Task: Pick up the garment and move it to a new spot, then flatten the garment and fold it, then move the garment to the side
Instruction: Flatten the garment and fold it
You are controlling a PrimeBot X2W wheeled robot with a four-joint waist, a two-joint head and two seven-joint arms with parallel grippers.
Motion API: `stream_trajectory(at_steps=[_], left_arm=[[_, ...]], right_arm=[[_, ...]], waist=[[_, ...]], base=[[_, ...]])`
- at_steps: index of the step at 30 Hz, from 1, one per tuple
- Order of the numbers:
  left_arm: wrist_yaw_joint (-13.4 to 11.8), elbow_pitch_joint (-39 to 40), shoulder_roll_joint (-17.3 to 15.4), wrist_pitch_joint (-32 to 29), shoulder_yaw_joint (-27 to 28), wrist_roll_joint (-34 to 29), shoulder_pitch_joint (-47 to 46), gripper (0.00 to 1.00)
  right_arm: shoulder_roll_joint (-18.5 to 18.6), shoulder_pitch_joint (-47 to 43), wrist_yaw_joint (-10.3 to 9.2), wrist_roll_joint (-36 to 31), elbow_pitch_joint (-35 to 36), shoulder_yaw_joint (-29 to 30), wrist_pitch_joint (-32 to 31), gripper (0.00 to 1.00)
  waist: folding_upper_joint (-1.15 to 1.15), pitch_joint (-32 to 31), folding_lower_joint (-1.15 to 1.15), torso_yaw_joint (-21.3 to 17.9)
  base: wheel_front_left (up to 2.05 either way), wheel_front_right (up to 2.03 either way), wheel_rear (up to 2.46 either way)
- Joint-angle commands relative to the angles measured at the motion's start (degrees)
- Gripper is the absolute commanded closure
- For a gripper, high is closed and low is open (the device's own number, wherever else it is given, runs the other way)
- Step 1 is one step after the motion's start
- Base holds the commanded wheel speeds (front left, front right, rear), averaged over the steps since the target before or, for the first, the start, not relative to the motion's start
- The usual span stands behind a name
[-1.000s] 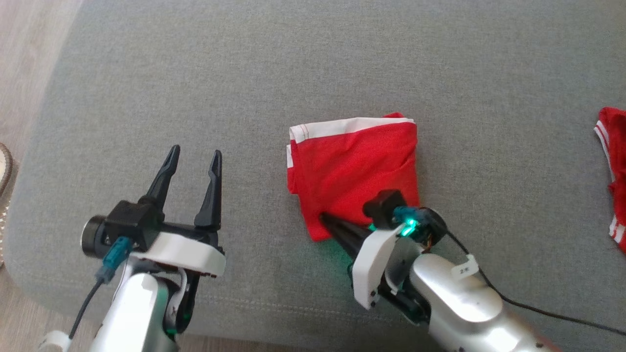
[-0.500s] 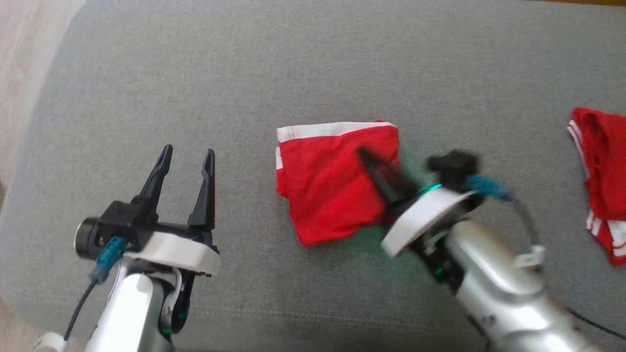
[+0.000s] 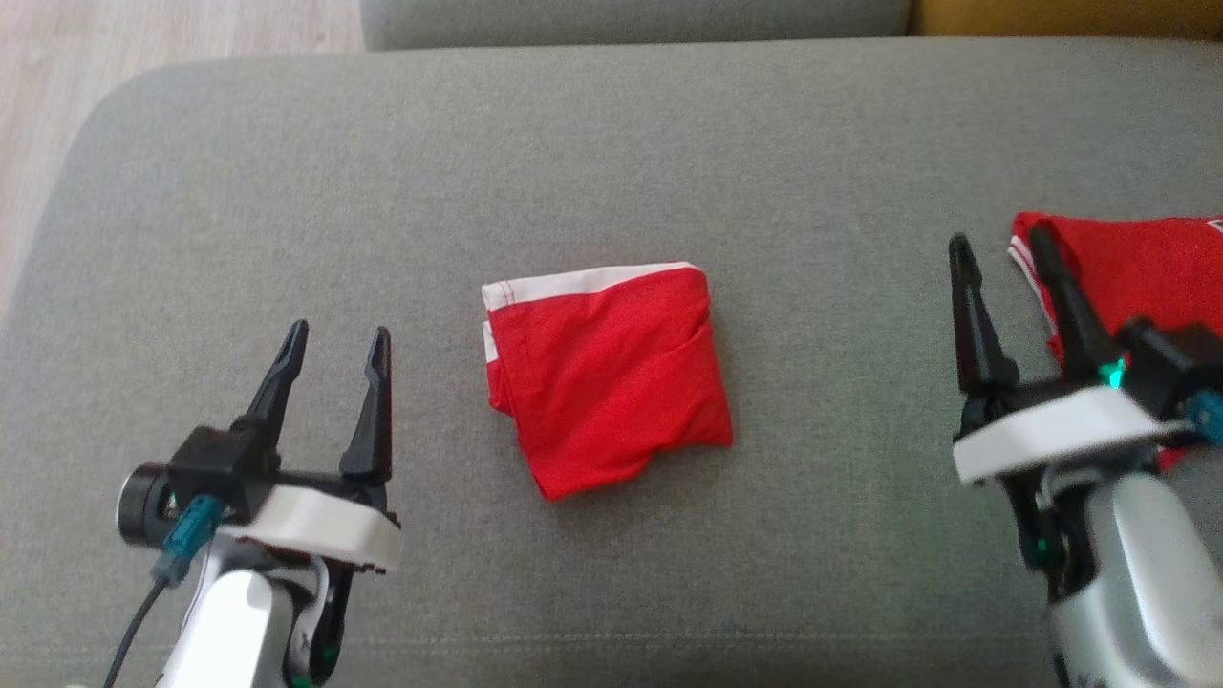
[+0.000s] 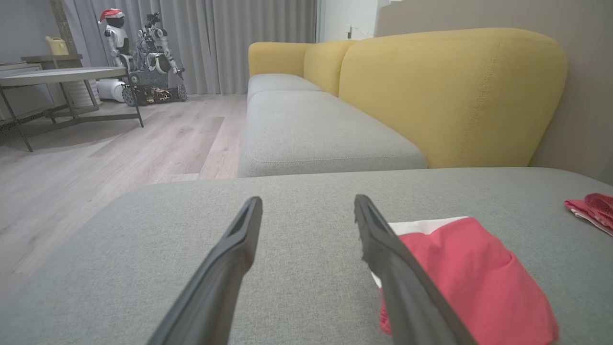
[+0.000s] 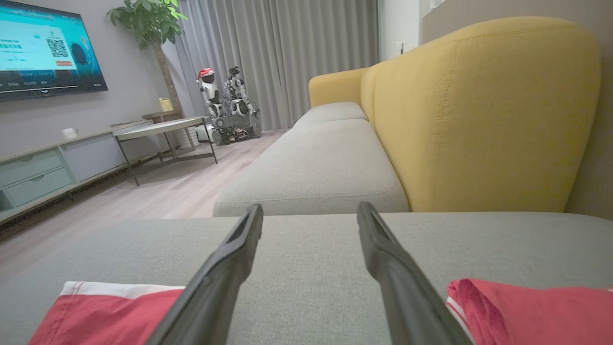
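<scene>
On grey cushion (image 3: 287,191), near-square folded garment (image 3: 607,377), white band (image 3: 573,281) farthest.

Red garment (image 3: 607,375), white band along far edge, folded into compact square, lying flat mid grey sofa cushion (image 3: 611,153).

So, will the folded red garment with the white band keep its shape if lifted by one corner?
Probably not: its creased layers look thin and soft, so the folded red garment would likely droop and unfold. On the textured grey sofa cushion, a push may bunch it up.
</scene>
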State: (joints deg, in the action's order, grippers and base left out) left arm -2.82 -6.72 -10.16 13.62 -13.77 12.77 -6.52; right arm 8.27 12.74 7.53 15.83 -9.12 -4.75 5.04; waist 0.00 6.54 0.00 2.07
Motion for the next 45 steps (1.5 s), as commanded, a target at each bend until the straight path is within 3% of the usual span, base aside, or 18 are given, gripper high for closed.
stream_trajectory(at_steps=[1,7,14,45], left_arm=[[-0.6,2.2,-1.5,-0.3,2.5,0.4,-0.6,0.00],[-1.1,4.0,-2.4,-1.6,2.7,0.8,2.3,0.00],[-1.6,5.3,-3.4,-2.9,2.8,1.3,5.4,0.00],[-3.7,7.6,-4.2,-5.0,2.3,2.5,8.5,0.00]], right_arm=[[-0.8,-1.0,-0.04,-1.3,3.5,-0.3,-1.1,0.00],[-3.1,-8.1,-0.04,-4.9,11.3,2.7,-5.6,0.00],[-4.2,-13.5,-0.04,-5.9,15.2,3.5,-8.2,0.00],[-4.5,-16.3,-0.04,-7.0,17.5,3.7,-11.3,0.00]], waist=[[0.00,-0.9,0.00,-0.5],[0.00,-2.9,0.00,-1.5],[0.00,-5.3,0.00,-2.5],[0.00,-7.2,0.00,-1.9]], base=[[0.00,0.00,0.00],[0.00,0.00,0.00],[0.00,0.00,0.00],[0.00,0.00,0.00]])
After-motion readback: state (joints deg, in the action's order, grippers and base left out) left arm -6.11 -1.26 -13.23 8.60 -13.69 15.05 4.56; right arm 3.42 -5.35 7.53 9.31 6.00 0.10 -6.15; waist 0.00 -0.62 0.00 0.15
